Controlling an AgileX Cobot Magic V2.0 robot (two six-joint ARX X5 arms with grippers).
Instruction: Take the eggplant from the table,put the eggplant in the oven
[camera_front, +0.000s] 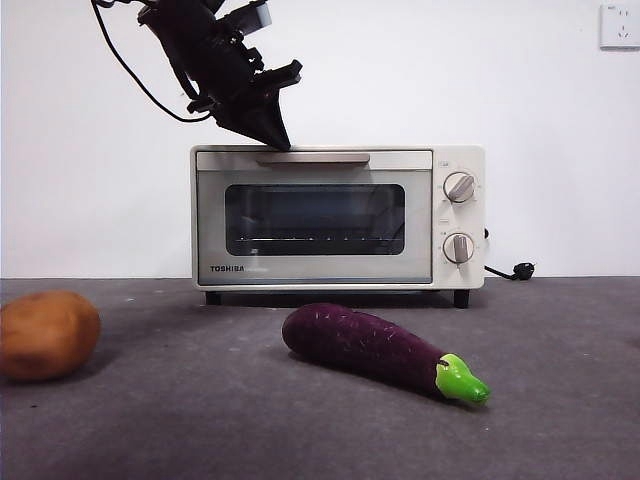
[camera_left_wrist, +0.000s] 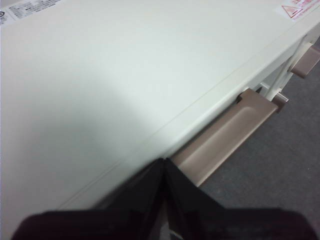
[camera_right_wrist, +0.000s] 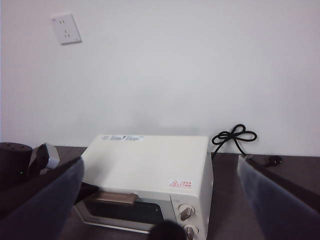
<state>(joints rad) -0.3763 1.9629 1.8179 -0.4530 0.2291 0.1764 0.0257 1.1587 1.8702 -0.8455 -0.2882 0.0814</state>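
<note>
Lying on the dark grey counter (camera_front: 560, 440), the bumpy purple toy eggplant (camera_front: 365, 345) looks light and rigid; grip mid-body. Left pincer (camera_front: 272, 135) pressed together, right pincer (camera_right_wrist: 160, 200) spread.

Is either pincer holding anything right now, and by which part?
Nothing is held. The left pincer is shut, its tip at the oven's handle; the right pincer is open and empty. The eggplant lies on the table.

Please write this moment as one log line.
left gripper: shut, at oven handle | right gripper: open, waiting above | door: closed | eggplant: on table
</note>
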